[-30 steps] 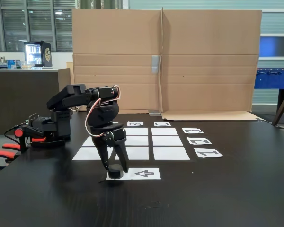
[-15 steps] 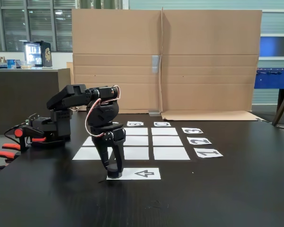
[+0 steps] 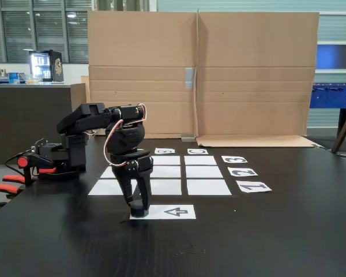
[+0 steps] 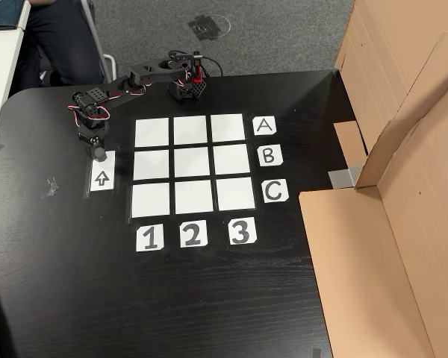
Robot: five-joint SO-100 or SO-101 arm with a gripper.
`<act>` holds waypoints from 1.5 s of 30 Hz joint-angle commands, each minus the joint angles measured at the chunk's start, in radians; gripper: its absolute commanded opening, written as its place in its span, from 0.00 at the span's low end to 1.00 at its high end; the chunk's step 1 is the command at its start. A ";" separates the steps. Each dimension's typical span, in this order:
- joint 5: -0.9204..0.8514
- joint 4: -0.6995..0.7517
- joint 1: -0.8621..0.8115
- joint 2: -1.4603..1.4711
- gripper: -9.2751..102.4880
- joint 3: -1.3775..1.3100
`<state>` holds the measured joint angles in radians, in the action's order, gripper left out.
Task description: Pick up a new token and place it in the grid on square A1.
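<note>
The black token (image 3: 139,211) sits at the left end of the white arrow sheet (image 3: 173,212), pinched between the fingers of my gripper (image 3: 139,208), which points straight down and is shut on it. From above, the gripper (image 4: 99,152) covers most of the token (image 4: 100,156) at the far end of the arrow sheet (image 4: 102,180). The grid (image 4: 192,165) of nine white cells lies just right of it. Square A1 (image 4: 152,133) is the blank corner cell nearest the gripper; in the fixed view it is the near-left cell (image 3: 104,187), partly behind the arm.
Paper labels A (image 4: 263,125), B, C and 1 (image 4: 150,237), 2, 3 edge the grid. The arm's base (image 4: 185,83) stands at the table's far edge. A tall cardboard screen (image 3: 202,75) closes off one side, and a second device with red handles (image 3: 23,167) sits nearby.
One second ago the fingers stood apart around the token; they have since closed onto it. The arm has stayed in place over the arrow sheet.
</note>
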<state>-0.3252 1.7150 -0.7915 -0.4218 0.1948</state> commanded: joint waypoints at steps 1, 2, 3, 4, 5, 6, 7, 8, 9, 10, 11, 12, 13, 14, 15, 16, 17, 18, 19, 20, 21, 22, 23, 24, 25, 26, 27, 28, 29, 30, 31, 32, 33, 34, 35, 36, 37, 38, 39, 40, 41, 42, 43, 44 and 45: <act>0.014 0.015 0.002 -0.057 0.09 -0.034; 0.015 0.018 0.005 -0.067 0.08 -0.029; 0.017 0.018 0.009 -0.078 0.08 -0.026; 0.017 0.020 0.017 -0.086 0.08 -0.026; 0.018 0.021 0.025 -0.100 0.08 -0.018; 0.021 0.021 0.035 -0.117 0.08 -0.003; 0.026 0.021 0.046 -0.137 0.08 0.012; 0.031 0.021 0.058 -0.156 0.08 0.031; 0.034 0.021 0.071 -0.176 0.08 0.048; 0.038 0.021 0.083 -0.198 0.08 0.063; 0.043 0.021 0.095 -0.221 0.08 0.080; 0.046 0.021 0.106 -0.242 0.08 0.095; 0.048 0.021 0.118 -0.264 0.08 0.112; 0.049 0.021 0.130 -0.287 0.08 0.137; 0.051 0.021 0.143 -0.311 0.08 0.166; 0.051 0.021 0.156 -0.337 0.08 0.201; 0.051 0.021 0.170 -0.367 0.09 0.244; 0.051 0.021 0.183 -0.397 0.09 0.288; 0.049 0.021 0.196 -0.428 0.09 0.337; 0.048 0.021 0.209 -0.463 0.09 0.390; 0.046 0.021 0.221 -0.499 0.09 0.443; 0.043 0.018 0.233 -0.537 0.09 0.497; 0.037 0.017 0.245 -0.571 0.09 0.549; 0.029 0.015 0.256 -0.609 0.09 0.601; 0.021 0.014 0.267 -0.646 0.09 0.655; 0.014 0.011 0.278 -0.686 0.09 0.712; 0.003 0.005 0.290 -0.730 0.09 0.770; -0.008 -0.003 0.301 -0.773 0.09 0.831; -0.020 -0.009 0.311 -0.819 0.09 0.893; -0.031 -0.017 0.322 -0.868 0.09 0.957; -0.043 -0.026 0.333 -0.920 0.09 1.022; -0.057 -0.031 0.342 -0.971 0.09 1.080; -0.067 -0.032 0.351 -1.020 0.09 1.134; -0.078 -0.037 0.357 -1.072 0.09 1.187; -0.091 -0.043 0.364 -1.123 0.09 1.241; -0.103 -0.048 0.368 -1.170 0.09 1.293; -0.115 -0.054 0.370 -1.216 0.09 1.342; -0.126 -0.061 0.371 -1.266 0.09 1.393; -0.137 -0.072 0.371 -1.312 0.09 1.440; -0.147 -0.083 0.371 -1.356 0.09 1.486; -0.155 -0.091 0.367 -1.393 0.09 1.528; -0.164 -0.098 0.360 -1.430 0.09 1.565; -0.173 -0.107 0.354 -1.462 0.09 1.601; -0.184 -0.115 0.345 -1.488 0.09 1.634; -0.193 -0.124 0.333 -1.509 0.09 1.663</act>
<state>-0.4924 1.6137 -0.4295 -1.8300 1.7856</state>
